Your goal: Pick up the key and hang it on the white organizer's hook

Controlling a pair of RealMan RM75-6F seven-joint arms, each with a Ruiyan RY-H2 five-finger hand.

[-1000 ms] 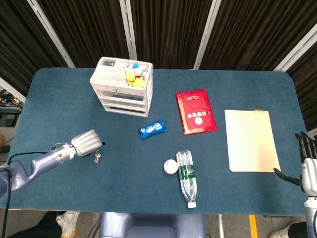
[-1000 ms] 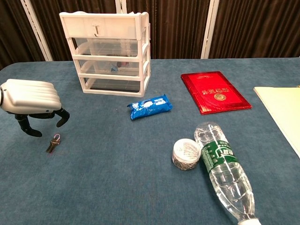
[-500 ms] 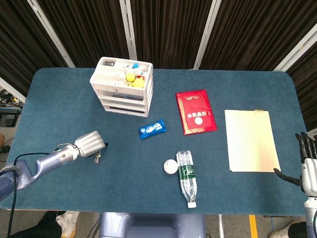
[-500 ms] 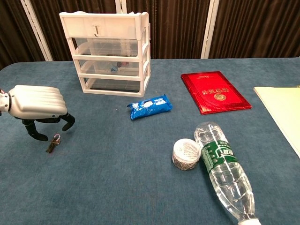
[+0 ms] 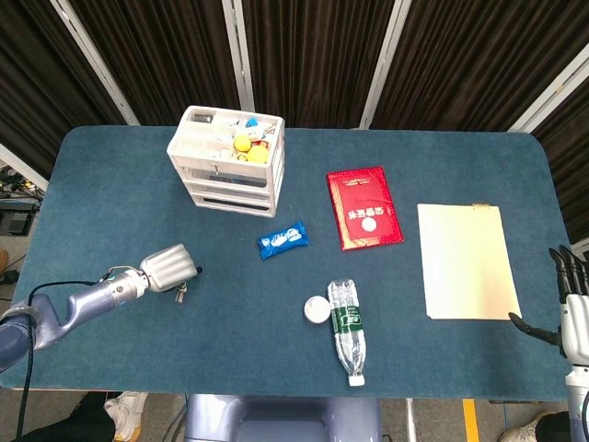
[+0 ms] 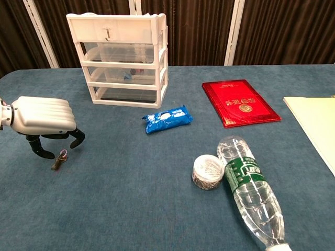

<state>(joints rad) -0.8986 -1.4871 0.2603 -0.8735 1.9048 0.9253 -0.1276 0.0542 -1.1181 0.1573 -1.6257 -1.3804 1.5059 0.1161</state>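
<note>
The small key (image 6: 58, 160) on its ring lies flat on the blue table, near the front left; the head view shows the key (image 5: 181, 294) just below my left hand (image 5: 168, 268). The left hand (image 6: 44, 122) hovers low over it, palm down, dark fingertips (image 6: 46, 154) curled to the cloth on either side of the key ring; nothing is lifted. The white organizer (image 6: 123, 57) stands at the back with a hook (image 6: 108, 34) on its top front face. My right hand (image 5: 571, 308) hangs at the far right edge, fingers spread, holding nothing.
A blue snack packet (image 6: 167, 119) lies between the key and a red booklet (image 6: 239, 102). A small round tub and a lying plastic bottle (image 6: 250, 188) sit at the front centre. A pale yellow folder (image 5: 465, 261) is on the right.
My left hand has barely moved, and its fingertips bracket the key ring. The key has not moved. The right hand is still.
</note>
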